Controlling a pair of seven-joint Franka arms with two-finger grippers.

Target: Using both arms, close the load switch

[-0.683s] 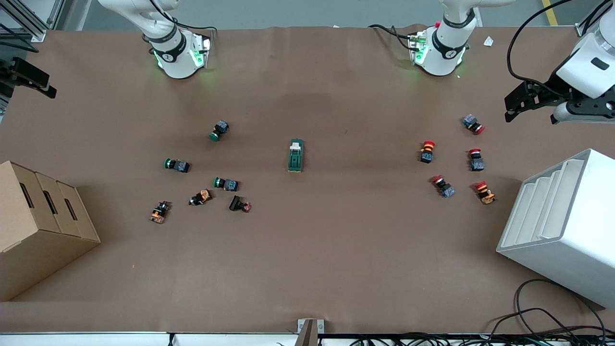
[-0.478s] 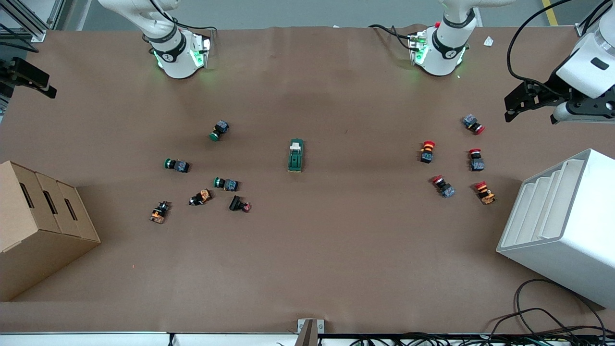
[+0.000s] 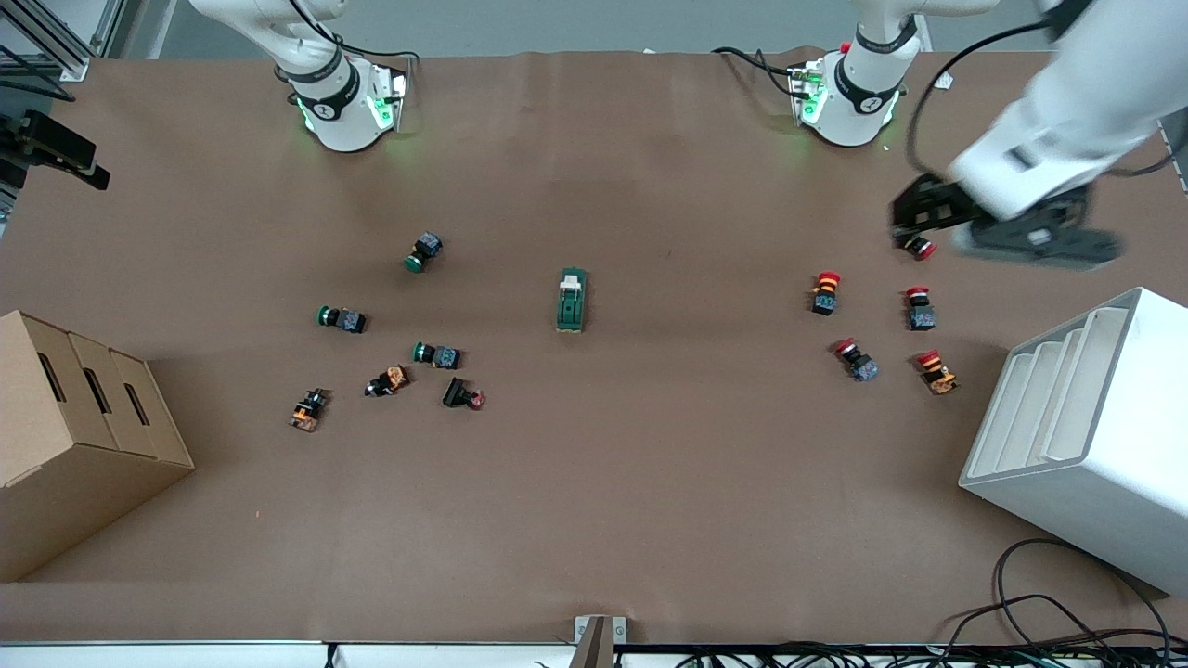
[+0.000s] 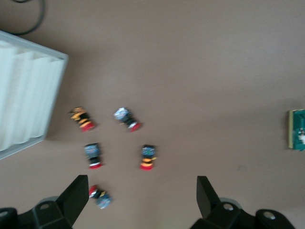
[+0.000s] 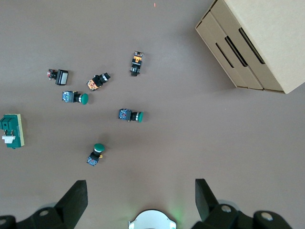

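Note:
The load switch, a dark green block with a cream lever end, lies flat at the table's middle. It also shows in the left wrist view and the right wrist view. My left gripper is open and empty in the air over a red push-button toward the left arm's end; its own view shows the fingers wide apart. My right gripper is open and empty, high over the table near its base. It waits at the edge of the front view.
Several red push-buttons lie toward the left arm's end beside a white stepped rack. Green and orange push-buttons lie toward the right arm's end, near a cardboard box.
My left arm has swung in from the table's end toward the middle and now hangs over the red push-buttons. The right arm and the load switch have not moved.

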